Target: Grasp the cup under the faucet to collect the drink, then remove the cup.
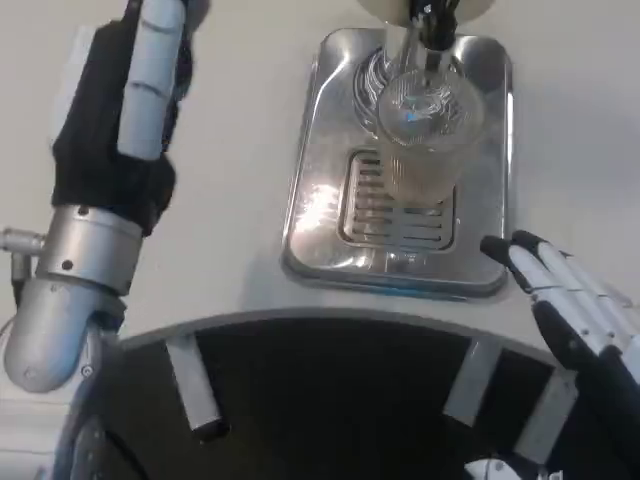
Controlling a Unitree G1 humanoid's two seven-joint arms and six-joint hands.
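Seen from above, a clear plastic cup (420,135) stands on a shiny metal drip tray (330,215) at the top centre of a white table (240,150). The cup is transparent and ribbed, and through its wall shows a pale, beige-tinted liquid; light glints on its round rim. It sits at the back of the tray, partly over the slotted drain grille (385,215), directly beneath a faucet (432,20) whose dark spout points down into the cup's mouth. The right hand (575,315) lies low at the tray's front right corner, well apart from the cup — its white and black fingers are stretched out and slightly spread, holding nothing. The left hand (135,100) is raised at the upper left, beside the tray and away from it; it is seen from the back, so whether its fingers are apart or curled cannot be told.
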